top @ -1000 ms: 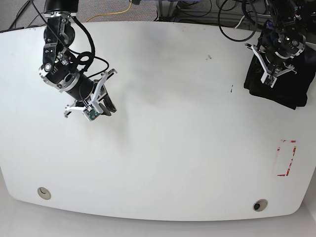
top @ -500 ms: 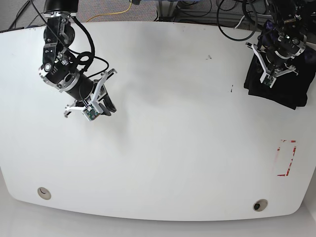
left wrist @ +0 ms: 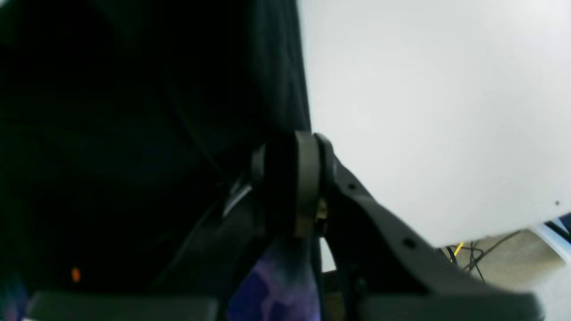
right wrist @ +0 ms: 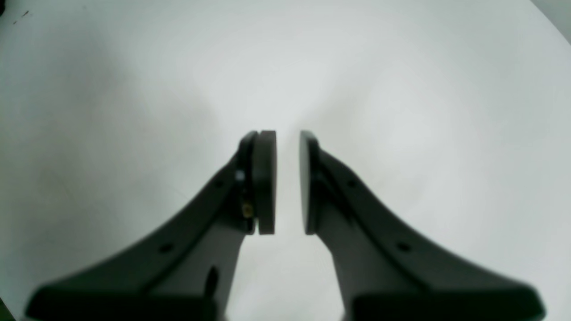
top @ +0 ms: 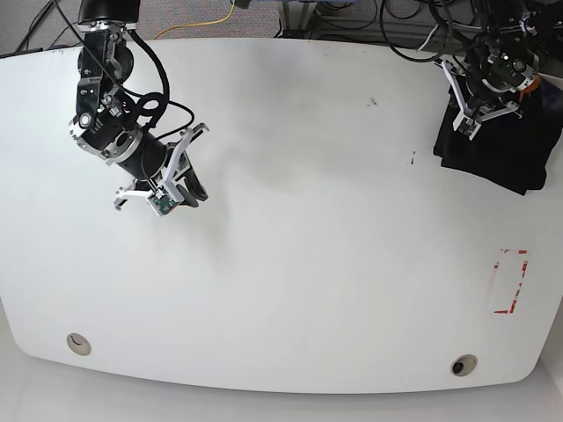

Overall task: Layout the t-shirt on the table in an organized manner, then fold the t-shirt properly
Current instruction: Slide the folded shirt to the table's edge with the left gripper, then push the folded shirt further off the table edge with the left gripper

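The black t-shirt point(top: 501, 154) lies bunched in a heap at the far right of the white table point(top: 308, 264). My left gripper point(top: 471, 121) is at the heap's far left edge. In the left wrist view it point(left wrist: 292, 183) is shut on a fold of the black t-shirt point(left wrist: 134, 133), with a purple patch point(left wrist: 272, 285) showing below the fingers. My right gripper point(top: 193, 192) hovers over bare table at the left. In the right wrist view it point(right wrist: 287, 183) is empty, its pads a narrow gap apart.
A red tape rectangle point(top: 510, 281) is marked near the right edge. Two grommet holes point(top: 78, 344) point(top: 463, 366) sit near the front edge. Black cables point(top: 422, 44) and a yellow cable point(top: 211, 22) hang behind the far edge.
My left gripper has moved toward the far edge, staying at the heap's edge. An orange bit now shows beside it. The right arm has not moved.
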You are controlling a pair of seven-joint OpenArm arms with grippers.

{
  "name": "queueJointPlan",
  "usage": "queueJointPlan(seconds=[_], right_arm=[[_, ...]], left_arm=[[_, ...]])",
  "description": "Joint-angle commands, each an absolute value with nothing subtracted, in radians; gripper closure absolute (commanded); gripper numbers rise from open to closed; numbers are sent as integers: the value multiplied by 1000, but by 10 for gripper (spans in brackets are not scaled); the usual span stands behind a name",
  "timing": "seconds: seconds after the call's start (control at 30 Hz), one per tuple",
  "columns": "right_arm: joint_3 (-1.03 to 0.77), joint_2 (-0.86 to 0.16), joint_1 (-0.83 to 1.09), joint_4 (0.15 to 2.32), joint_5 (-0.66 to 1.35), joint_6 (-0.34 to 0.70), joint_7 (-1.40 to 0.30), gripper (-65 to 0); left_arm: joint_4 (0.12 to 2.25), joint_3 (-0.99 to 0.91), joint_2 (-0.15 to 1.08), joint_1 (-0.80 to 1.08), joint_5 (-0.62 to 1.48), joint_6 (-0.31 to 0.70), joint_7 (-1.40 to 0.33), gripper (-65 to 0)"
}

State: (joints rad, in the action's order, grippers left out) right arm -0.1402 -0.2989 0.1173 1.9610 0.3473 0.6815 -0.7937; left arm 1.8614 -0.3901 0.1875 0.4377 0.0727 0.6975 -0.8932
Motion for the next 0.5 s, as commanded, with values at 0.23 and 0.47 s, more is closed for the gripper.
queueJointPlan(seconds=[0.23,0.47], right_arm=[[-143,-309,102,1982,363,684,-771,-94],[-143,-309,105,1982,363,684,-771,-94]], left_arm=[[1880,-346,193,444,82,698,-885,-71],[1917,-321,193,444,122,698,-885,-69]])
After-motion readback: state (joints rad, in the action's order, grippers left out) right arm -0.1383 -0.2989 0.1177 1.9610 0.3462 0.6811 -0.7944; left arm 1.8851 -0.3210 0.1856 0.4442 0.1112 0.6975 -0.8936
